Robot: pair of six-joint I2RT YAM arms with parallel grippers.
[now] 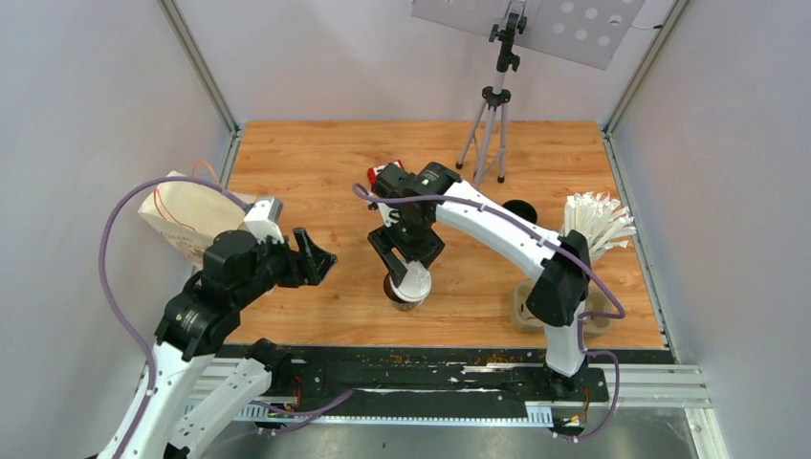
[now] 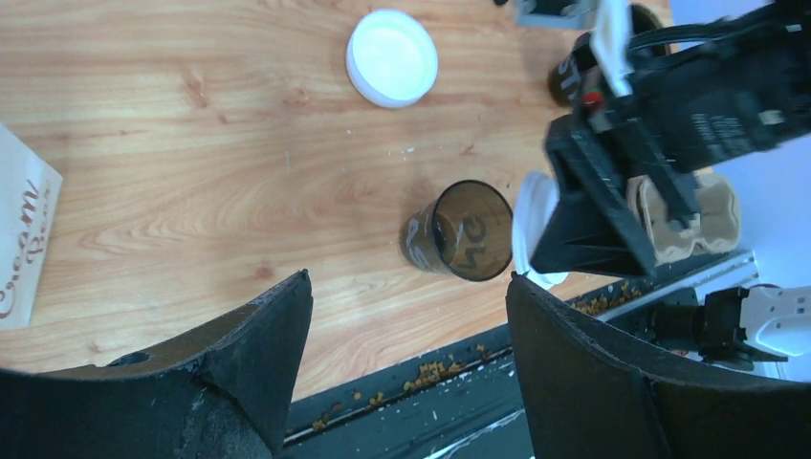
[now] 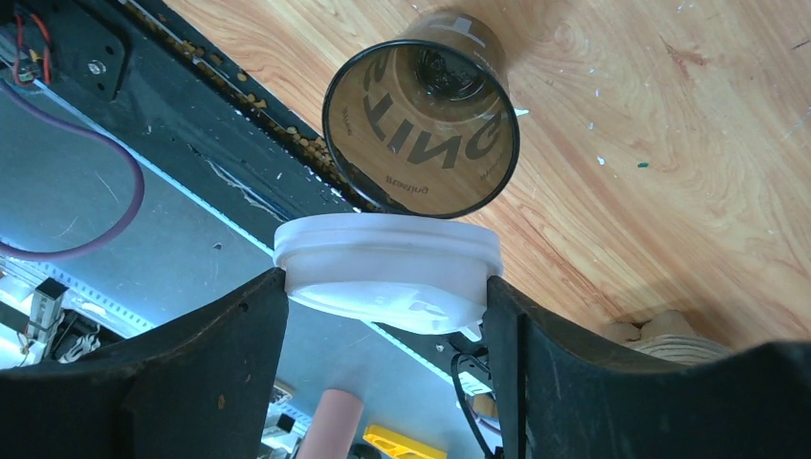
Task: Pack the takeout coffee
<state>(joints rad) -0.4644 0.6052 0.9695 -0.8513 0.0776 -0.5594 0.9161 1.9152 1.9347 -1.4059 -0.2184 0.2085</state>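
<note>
The right gripper (image 3: 387,287) is nearest, its two black fingers pinching a white lid (image 3: 387,251) by its rim, on opposite sides. Just past the lid stands the cup (image 3: 421,124), upright and uncovered on the table (image 3: 669,143), close to the front edge. From above, the lid (image 1: 414,280) hangs tilted over the near side of the cup (image 1: 402,295); whether it touches the rim I can't tell.

The left gripper (image 1: 316,258) hovers to one side with its fingers spread wide and nothing between them. Its own camera looks down at the cup (image 2: 466,231) from well apart.

The cup looks light, and I see no liquid in it (though the dark inside hides a good deal). I'd expect the thin wall to buckle under a hard squeeze and the whole thing to skid or tip if the lid is pushed on off-centre. The lid is stiffer, so the rim is the sensible place to hold it. I'd take the cup low around the body, or from above once it's capped.

A second lid (image 2: 392,57) lies flat further back. The tray (image 1: 521,306) sits by the right arm's base and the bag (image 1: 182,215) at far left.
</note>
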